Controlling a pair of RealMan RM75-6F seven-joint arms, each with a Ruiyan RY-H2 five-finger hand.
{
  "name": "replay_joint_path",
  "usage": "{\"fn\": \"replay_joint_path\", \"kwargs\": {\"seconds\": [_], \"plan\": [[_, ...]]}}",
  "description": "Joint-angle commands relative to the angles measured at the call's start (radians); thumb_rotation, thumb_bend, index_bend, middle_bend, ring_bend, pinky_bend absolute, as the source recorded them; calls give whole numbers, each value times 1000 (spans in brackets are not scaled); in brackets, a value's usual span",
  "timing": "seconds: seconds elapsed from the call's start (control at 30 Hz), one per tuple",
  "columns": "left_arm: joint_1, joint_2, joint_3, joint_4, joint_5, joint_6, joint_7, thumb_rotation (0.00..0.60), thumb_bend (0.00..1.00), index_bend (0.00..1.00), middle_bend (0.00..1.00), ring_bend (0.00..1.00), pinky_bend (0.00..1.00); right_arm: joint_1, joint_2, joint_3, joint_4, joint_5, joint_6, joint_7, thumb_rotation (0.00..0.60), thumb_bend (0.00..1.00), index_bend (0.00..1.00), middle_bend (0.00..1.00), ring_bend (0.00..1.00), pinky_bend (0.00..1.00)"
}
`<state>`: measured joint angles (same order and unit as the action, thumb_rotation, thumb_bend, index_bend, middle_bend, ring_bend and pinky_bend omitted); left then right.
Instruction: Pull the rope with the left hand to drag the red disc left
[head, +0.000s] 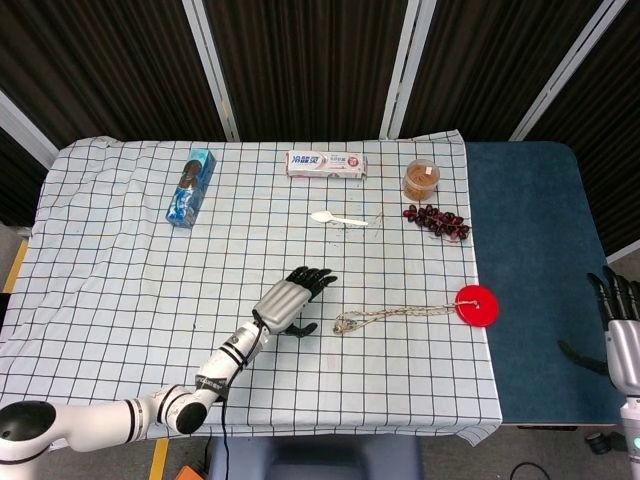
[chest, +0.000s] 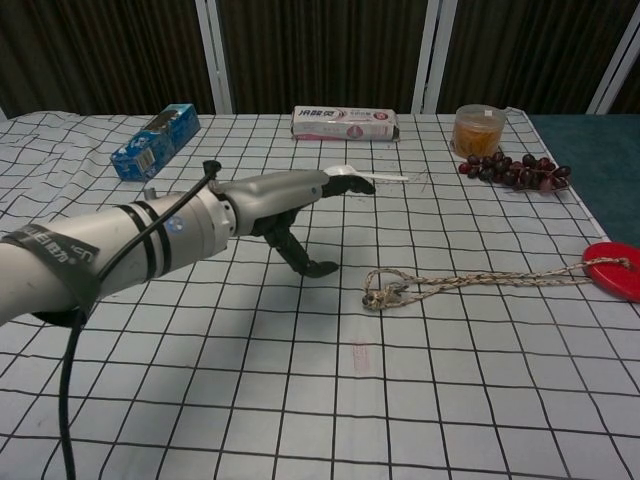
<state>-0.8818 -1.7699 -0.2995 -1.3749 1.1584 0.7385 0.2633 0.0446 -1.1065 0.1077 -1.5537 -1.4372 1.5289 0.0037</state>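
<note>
The red disc (head: 478, 304) lies at the right edge of the checked cloth, partly cut off in the chest view, where the red disc (chest: 614, 268) shows at the right border. A beige rope (head: 395, 314) runs left from it to a knotted loop (chest: 384, 291). My left hand (head: 291, 297) hovers just left of that loop with fingers stretched out and thumb apart, holding nothing; in the chest view the left hand (chest: 300, 205) is a short gap from the knot. My right hand (head: 622, 330) is open at the far right over the blue surface.
At the back of the checked cloth (head: 120, 260) lie a blue carton (head: 190, 186), a toothpaste box (head: 326, 164), a white spoon (head: 337, 218), a cup (head: 421, 179) and dark grapes (head: 437, 221). The blue surface (head: 530, 230) lies bare on the right.
</note>
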Motion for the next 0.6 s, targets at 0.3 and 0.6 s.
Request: {"fn": "replay_joint_path", "kwargs": {"seconds": [0.3, 0.6], "plan": [[-88, -107, -4, 123, -106, -60, -14, 600, 350, 32, 0, 0, 0, -14, 3, 6, 24, 23, 2, 26, 600, 271, 0, 0, 0, 0], [-145, -129, -31, 142, -212, -112, -31, 600, 345, 66, 0, 0, 0, -20, 7, 11, 42, 27, 6, 50, 600, 271, 0, 0, 0, 0]]}}
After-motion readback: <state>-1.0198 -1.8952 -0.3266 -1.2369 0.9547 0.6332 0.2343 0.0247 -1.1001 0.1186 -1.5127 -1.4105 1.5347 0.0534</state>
